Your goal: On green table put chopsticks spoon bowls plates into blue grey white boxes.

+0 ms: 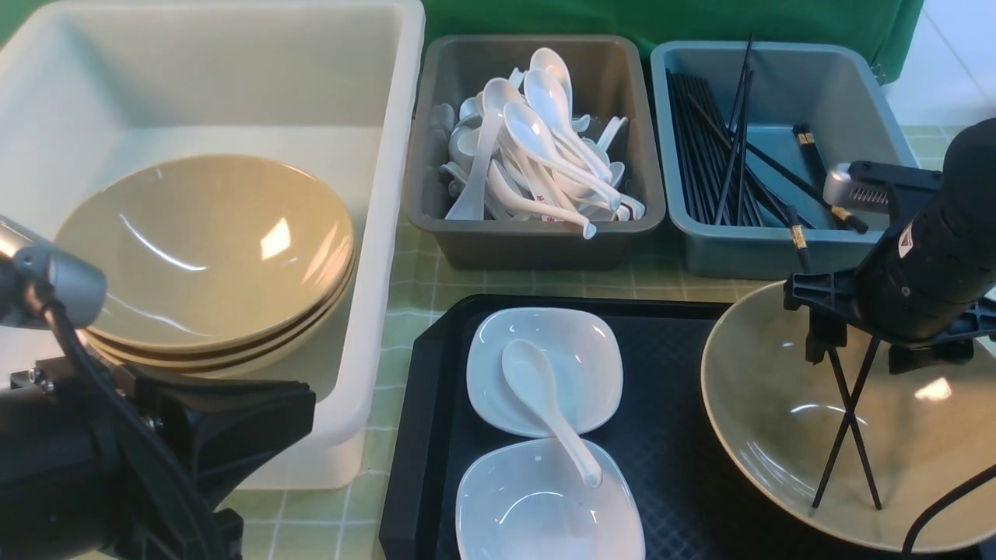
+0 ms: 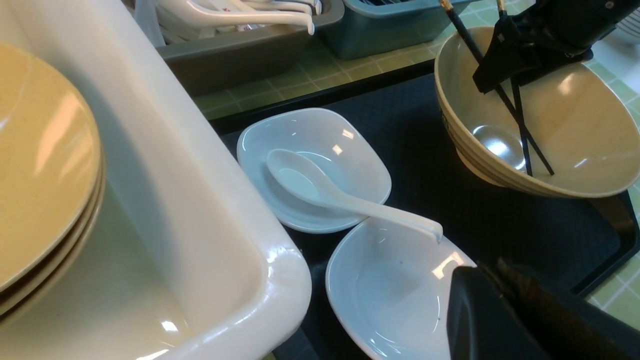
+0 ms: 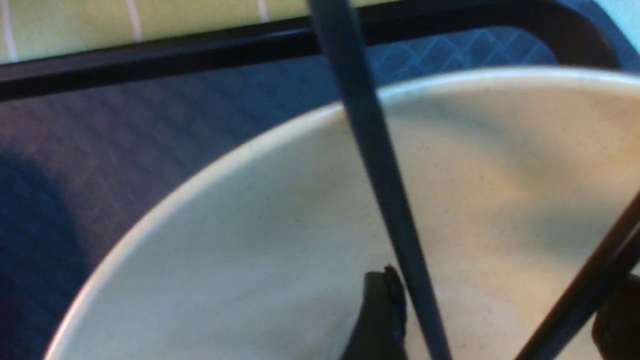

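Straddling the black chopsticks (image 1: 850,418) crossed in the beige bowl (image 1: 766,420) by the right edge of the bench (image 1: 467,284), our right hand (image 1: 856,354) is spread, not gripping; our left hand (image 2: 480,282) is clenched, empty. Left to box, we judge: these, a white spoon (image 1: 535,383), two white square dishes (image 1: 582,351).

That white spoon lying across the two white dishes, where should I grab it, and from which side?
Grip the spoon by mid-handle, where it bridges from the far dish to the near dish, likely with room beneath. Come straight down from above, pinching across the narrow handle; its scoop sits low inside the far dish.
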